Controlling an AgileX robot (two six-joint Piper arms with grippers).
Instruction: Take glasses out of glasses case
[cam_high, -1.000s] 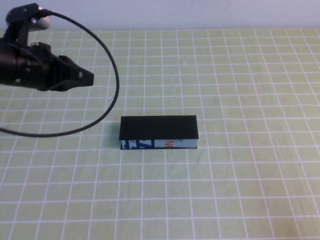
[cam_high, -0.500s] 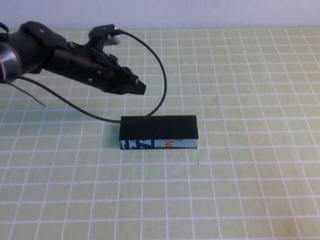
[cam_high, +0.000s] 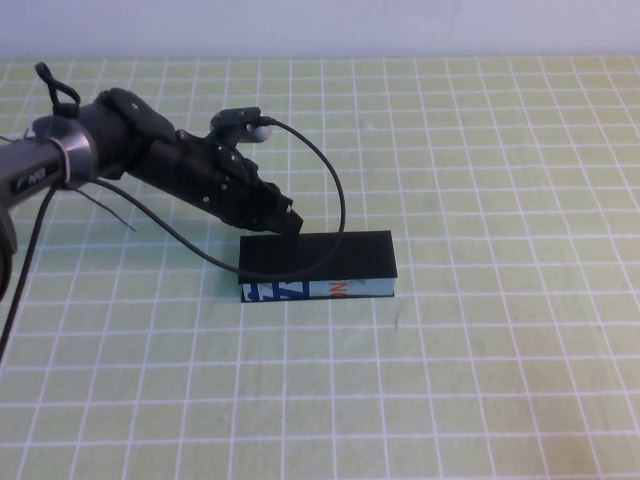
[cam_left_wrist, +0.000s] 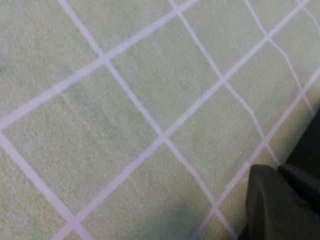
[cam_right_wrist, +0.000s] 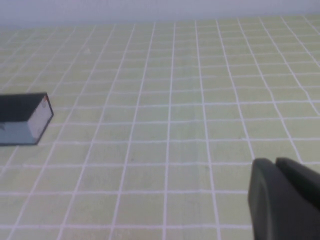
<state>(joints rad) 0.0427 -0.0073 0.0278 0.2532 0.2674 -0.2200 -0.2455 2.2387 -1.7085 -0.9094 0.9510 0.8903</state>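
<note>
Presently, the case (cam_high: 318, 264) lies flat on the green gridded mat (cam_high: 500, 360), near the middle of the table, its long side running left to right. Its black lid is closed down. The light-blue front wall, with blue and orange print, faces the robot. The glasses are not visible anywhere; with the lid down, the inside of the case cannot be inspected.

Left gripper (cam_high: 290, 224): reaches in from the left, angled downward, with its tip at the rear edge of the case, a little left of the middle, touching or just short of the lid edge; which of the two cannot be told. In the high view the fingers come to a single dark point, and the left wrist view shows them pressed together (cam_left_wrist: 280, 200) over the mat, with nothing between them. A black cable (cam_high: 335, 200) loops from the wrist out over the lid.

Right gripper (cam_right_wrist: 285, 200): out of the high view. Its wrist view shows its fingers pressed together, holding nothing, high over bare mat and well apart from the case (cam_right_wrist: 25, 119), of which one end appears at that picture's edge.
</note>
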